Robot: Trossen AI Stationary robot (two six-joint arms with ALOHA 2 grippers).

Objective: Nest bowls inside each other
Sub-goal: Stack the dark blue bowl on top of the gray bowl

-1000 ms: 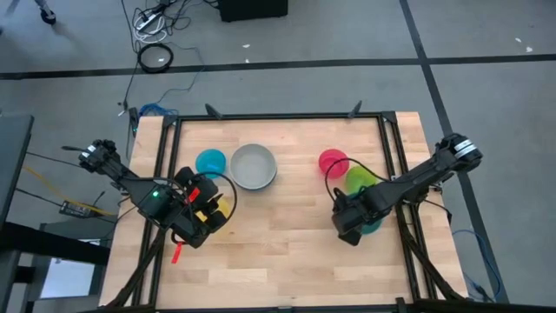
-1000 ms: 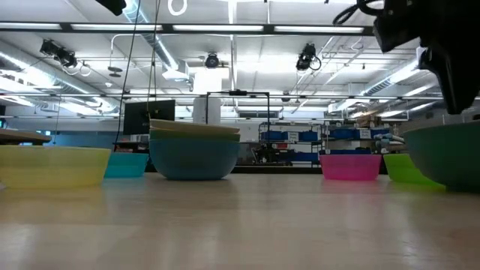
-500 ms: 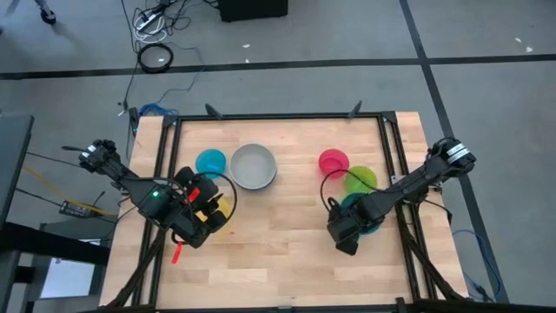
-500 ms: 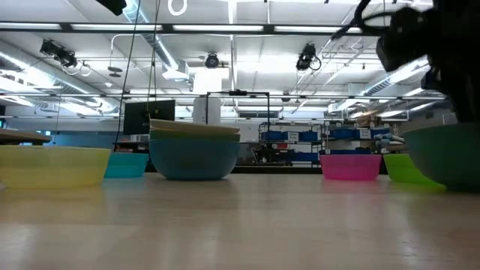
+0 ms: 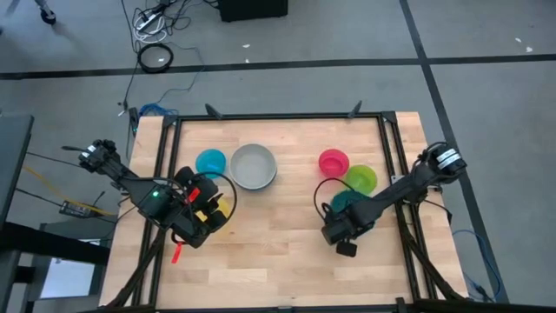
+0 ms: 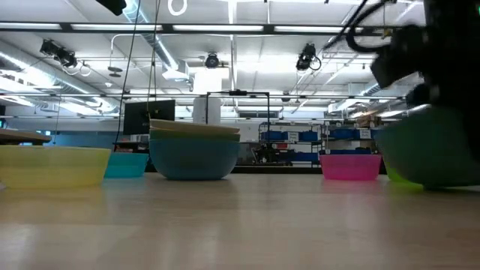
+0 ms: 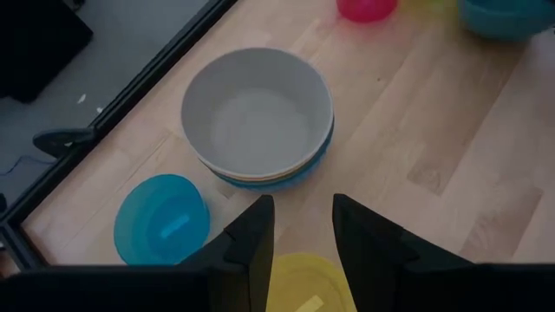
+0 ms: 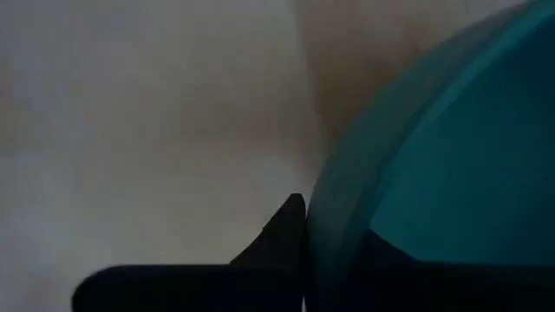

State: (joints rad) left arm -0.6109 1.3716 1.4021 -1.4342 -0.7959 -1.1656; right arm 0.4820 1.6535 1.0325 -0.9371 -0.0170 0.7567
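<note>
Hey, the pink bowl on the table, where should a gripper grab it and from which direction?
Take the pink bowl by its rim, coming straight down from above with one finger inside and one outside. It sits upright and open. Best pinch the rim facing the table's middle, since the lime bowl sits close on the other side.

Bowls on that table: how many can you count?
6 visible: cyan bowl, grey-white bowl stacked on others whose edges show beneath, yellow bowl partly under the left arm, pink bowl, lime bowl, teal bowl. More may be nested unseen.
</note>
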